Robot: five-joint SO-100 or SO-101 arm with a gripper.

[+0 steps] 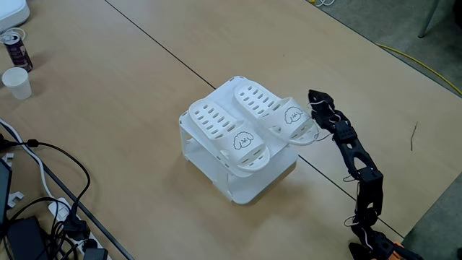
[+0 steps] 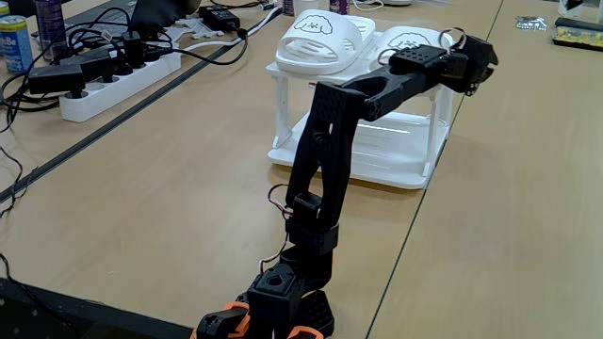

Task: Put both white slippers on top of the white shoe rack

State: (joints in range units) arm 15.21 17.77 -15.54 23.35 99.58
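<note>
Both white slippers lie side by side on the flat top of the white shoe rack (image 1: 245,189), puppy faces toward the arm. In a fixed view one slipper (image 1: 224,126) is on the left and the other (image 1: 271,108) on the right, its strap end overhanging the rack's edge. Another fixed view shows the same pair (image 2: 320,38) (image 2: 407,42) on the rack (image 2: 377,151). My black gripper (image 1: 315,97) hovers just beside the right slipper at rack-top height, also seen from behind (image 2: 471,61). Its jaws are shut, with nothing between them.
A drink can (image 1: 16,47) and a paper cup (image 1: 16,81) stand at the far left. Cables (image 1: 43,209) and a power strip (image 2: 113,80) crowd that side of the table. The arm's base (image 2: 283,301) sits near the table edge.
</note>
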